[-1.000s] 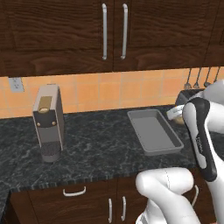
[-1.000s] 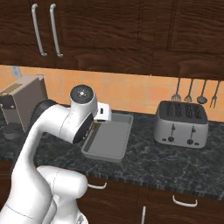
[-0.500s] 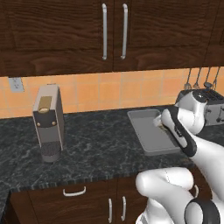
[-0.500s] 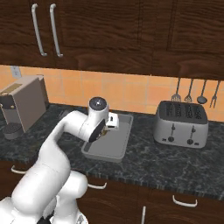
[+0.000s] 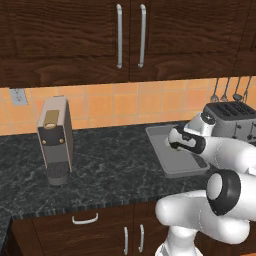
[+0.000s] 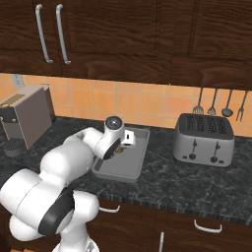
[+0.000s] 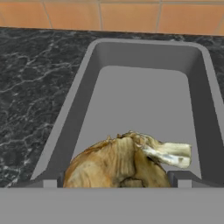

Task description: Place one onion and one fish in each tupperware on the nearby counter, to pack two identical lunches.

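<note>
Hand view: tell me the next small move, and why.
Probably lower a little and open the gripper: the papery brown onion sits between its fingertips over the near end of the bare grey rectangular tupperware on the black speckled counter.

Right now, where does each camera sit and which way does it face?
Left base view: behind the arm's left, looking forward and down at the counter; the arm rises lower right over the tupperware, beside the coffee machine and toaster.
Right base view: behind the arm's right; the arm rises lower left, same tupperware.
Hand view: on the hand, looking along the fingers into the tupperware; the gripper holds the onion.
Shared: tupperware, counter, orange tiles.
</note>
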Motion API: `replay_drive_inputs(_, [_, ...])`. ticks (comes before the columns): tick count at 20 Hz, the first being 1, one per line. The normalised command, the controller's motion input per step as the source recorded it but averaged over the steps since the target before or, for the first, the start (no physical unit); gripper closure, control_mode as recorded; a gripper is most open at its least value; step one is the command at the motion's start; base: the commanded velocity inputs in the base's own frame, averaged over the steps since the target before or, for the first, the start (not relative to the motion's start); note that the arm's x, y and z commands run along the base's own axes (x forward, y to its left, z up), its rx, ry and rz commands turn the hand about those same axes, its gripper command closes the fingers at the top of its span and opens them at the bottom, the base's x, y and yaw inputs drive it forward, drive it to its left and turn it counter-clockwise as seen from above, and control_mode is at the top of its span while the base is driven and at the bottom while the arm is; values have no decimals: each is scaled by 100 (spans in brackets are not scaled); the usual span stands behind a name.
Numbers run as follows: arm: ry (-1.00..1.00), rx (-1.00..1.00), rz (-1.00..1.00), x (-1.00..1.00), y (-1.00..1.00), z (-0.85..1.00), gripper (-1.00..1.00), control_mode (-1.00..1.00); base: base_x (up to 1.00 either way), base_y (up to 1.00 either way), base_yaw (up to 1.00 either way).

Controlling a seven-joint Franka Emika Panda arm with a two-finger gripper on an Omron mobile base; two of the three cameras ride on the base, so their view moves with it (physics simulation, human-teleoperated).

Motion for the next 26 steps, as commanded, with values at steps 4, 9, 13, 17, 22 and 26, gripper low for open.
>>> replay_drive_inputs(4, [8,0,0,53,-15,-35,100,-100,0,0,0])
replay_drive_inputs(9, [0,0,0,51,-29,-42,-100,-100,0,0,0])
replay_drive_inputs(13, [-2,0,0,48,-10,-27,-100,-100,0,0,0])
replay_drive_inputs(17, [0,0,0,-2,0,32,-100,-100,0,0,0])
replay_drive_inputs(22, [-2,0,0,-27,0,94,-100,-100,0,0,0])
replay_drive_inputs(26, [0,0,0,-92,3,99,-100,-100,0,0,0])
